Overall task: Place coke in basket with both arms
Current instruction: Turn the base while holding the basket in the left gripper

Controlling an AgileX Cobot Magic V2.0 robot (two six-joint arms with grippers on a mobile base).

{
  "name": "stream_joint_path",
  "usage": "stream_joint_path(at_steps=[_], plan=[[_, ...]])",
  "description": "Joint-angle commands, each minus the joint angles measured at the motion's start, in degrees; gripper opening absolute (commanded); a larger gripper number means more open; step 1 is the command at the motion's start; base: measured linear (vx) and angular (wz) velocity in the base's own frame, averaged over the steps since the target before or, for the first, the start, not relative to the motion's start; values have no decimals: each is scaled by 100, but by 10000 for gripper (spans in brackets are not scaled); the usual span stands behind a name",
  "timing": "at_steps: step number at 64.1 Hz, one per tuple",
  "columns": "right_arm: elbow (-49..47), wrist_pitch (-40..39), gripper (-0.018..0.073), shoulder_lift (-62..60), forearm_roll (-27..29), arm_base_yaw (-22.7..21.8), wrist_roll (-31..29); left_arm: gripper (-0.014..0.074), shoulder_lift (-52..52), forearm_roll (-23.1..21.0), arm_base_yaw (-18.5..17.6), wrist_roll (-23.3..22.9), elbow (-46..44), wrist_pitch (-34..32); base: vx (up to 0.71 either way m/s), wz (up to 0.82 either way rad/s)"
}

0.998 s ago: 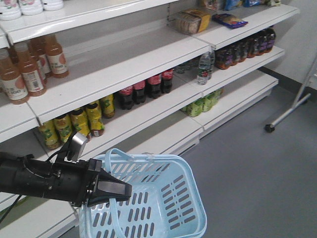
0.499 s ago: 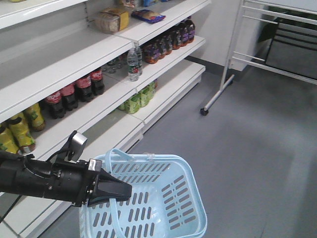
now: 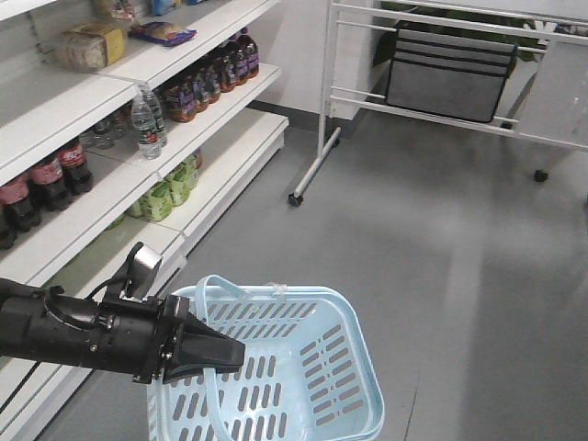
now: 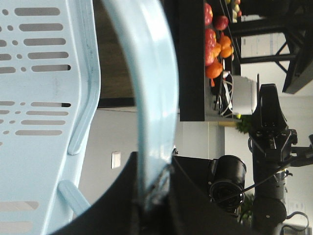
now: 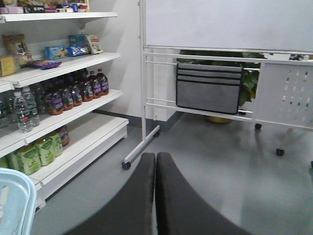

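Handle (image 4: 152, 93) was pinched by the left pincer (image 3: 230, 353), basket (image 3: 362, 351) right under it; right pincer (image 5: 156, 164) was pressed together.

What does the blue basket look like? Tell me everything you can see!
It is a light blue plastic shopping basket with rows of slots in its sides, a thick rim and loop handles. The left gripper is shut on one handle, holding it above the grey floor beside the shelves. Nothing shows inside the part in view; the picture cuts off its near end.
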Motion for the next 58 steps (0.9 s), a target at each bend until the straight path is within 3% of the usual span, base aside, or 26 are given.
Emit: stream_joint_path(at_steps=[1,58], plan=[[65,-399,-10,-106,-31,0,-69,-7,-275,-366,-23,49,-103,518,0,-39],[65,-406,-10,-106,-31,0,-69,-6,-275,-366,-23,49,-103,518,2,-41]])
